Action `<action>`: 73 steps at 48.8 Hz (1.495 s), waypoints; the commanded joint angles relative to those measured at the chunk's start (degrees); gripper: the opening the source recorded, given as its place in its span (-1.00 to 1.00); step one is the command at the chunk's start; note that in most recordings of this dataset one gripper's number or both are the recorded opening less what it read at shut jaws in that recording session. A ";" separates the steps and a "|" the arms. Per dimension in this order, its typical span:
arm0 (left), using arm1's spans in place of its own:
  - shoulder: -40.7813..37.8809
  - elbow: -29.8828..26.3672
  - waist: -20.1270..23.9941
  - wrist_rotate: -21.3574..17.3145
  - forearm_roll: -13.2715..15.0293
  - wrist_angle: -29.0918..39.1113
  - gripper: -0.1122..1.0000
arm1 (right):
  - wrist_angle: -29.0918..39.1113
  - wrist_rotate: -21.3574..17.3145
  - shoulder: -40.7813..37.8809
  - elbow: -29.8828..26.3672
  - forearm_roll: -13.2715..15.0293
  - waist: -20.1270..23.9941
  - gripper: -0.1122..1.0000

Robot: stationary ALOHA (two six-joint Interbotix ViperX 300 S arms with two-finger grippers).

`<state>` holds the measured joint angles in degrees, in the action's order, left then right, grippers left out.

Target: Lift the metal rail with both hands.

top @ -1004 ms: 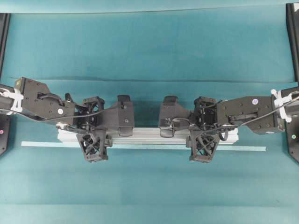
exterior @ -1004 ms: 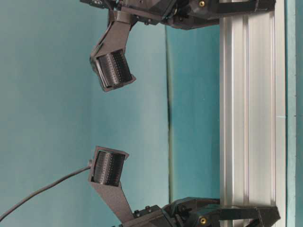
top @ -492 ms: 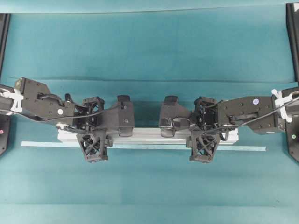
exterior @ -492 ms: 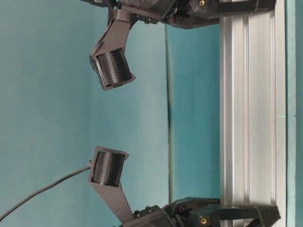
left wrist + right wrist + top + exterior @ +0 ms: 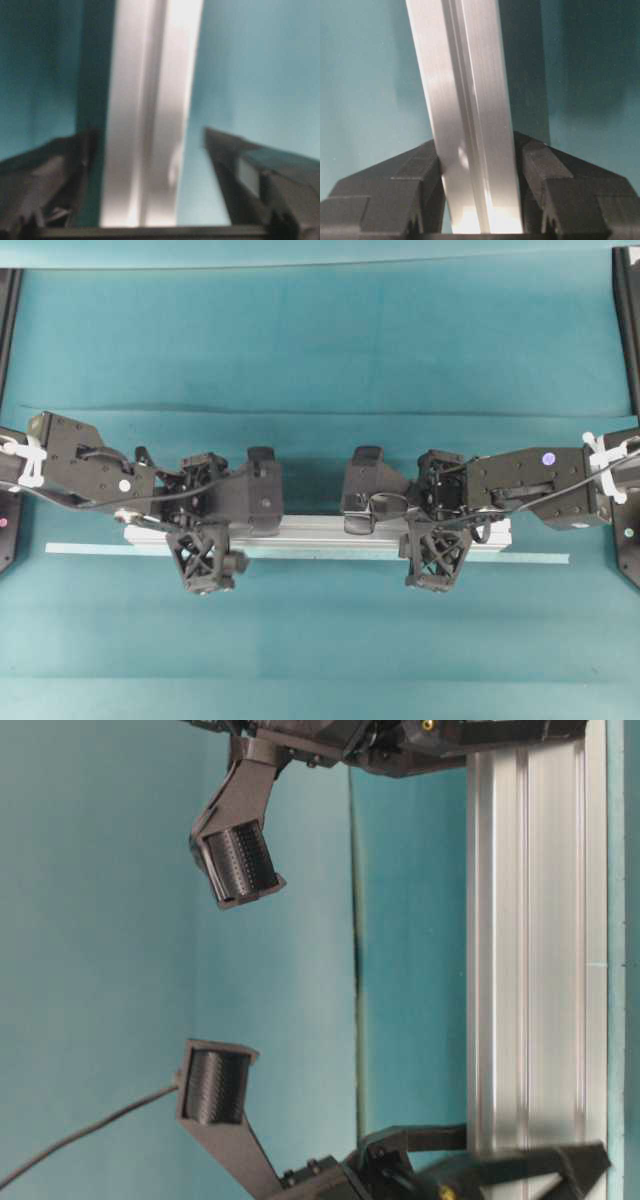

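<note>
From overhead, the metal rail [image 5: 320, 532] lies flat across the middle of the teal tabletop [image 5: 320, 350], running from nine o'clock to three o'clock, with a thin pale tape strip [image 5: 520, 559] just beside it on the six o'clock side. The left hand [image 5: 207, 530] straddles the rail near its nine o'clock end and the right hand [image 5: 437, 525] near its three o'clock end, one lattice finger of each lying on the six o'clock side of the bar. In the table-level view, which is turned on its side, the rail [image 5: 530, 950] runs from twelve to six o'clock along the three o'clock edge, and two black ribbed camera housings hang out toward nine o'clock, one at the top, one at the bottom. The left wrist view is blurred: the rail [image 5: 150, 110] runs up the middle, the finger [image 5: 235, 165] at three o'clock stands clearly off it, and the hand is spread wide, gripping nothing. In the right wrist view the rail [image 5: 465, 115] passes between both fingers [image 5: 540, 170], which sit right beside its flanks; whether they press it I cannot tell.
</note>
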<state>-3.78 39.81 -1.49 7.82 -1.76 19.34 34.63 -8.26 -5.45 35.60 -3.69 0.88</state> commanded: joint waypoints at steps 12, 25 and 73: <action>1.93 0.70 0.09 -1.05 0.09 -0.35 0.77 | 0.62 -0.97 0.26 0.79 1.76 0.35 0.92; 3.78 0.97 0.09 -2.64 0.09 -0.35 0.92 | 1.05 -0.97 1.93 0.18 2.20 -0.53 0.92; 34.98 3.08 1.76 -5.89 0.09 -1.58 0.92 | -9.58 -0.79 27.25 1.49 2.29 -3.25 0.92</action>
<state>29.09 43.33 0.09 2.02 -1.67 18.54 26.54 -8.88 20.30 37.00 -1.49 -2.37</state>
